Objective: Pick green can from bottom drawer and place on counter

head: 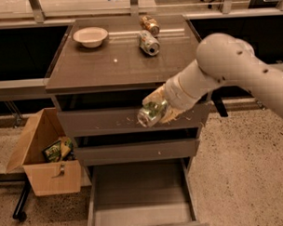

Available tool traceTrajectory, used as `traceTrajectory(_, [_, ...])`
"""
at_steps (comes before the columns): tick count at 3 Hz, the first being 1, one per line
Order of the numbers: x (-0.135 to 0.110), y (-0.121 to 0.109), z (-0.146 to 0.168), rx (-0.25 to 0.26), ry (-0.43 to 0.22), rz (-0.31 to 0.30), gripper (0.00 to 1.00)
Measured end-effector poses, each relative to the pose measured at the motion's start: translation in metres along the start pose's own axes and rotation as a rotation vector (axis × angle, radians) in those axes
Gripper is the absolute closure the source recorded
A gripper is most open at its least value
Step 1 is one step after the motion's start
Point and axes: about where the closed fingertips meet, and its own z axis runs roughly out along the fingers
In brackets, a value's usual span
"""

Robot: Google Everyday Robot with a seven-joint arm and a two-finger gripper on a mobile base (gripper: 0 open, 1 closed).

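Observation:
My gripper (156, 110) is shut on the green can (151, 112), a shiny green and silver drink can held tilted on its side. It hangs in front of the top drawer's scratched front, just under the counter's front edge and above the bottom drawer. The bottom drawer (140, 198) is pulled out below, its bare floor showing. The counter (121, 59) is the glossy grey-brown cabinet top. My white arm reaches in from the right.
On the counter stand a white bowl (90, 36) at the back left, a silver-grey can (149, 42) and an orange-brown can (150, 24), both lying at the back. An open cardboard box (45, 155) with packets sits on the floor to the left.

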Motion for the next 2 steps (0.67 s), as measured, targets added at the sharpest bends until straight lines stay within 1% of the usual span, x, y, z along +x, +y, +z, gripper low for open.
traceTrajectory(1, [0.034, -0.026, -0.007, -0.054, -0.015, 0.053, 1.00])
traceTrajectory(2, [0.061, -0.047, -0.022, -0.037, -0.037, 0.108, 1.00])
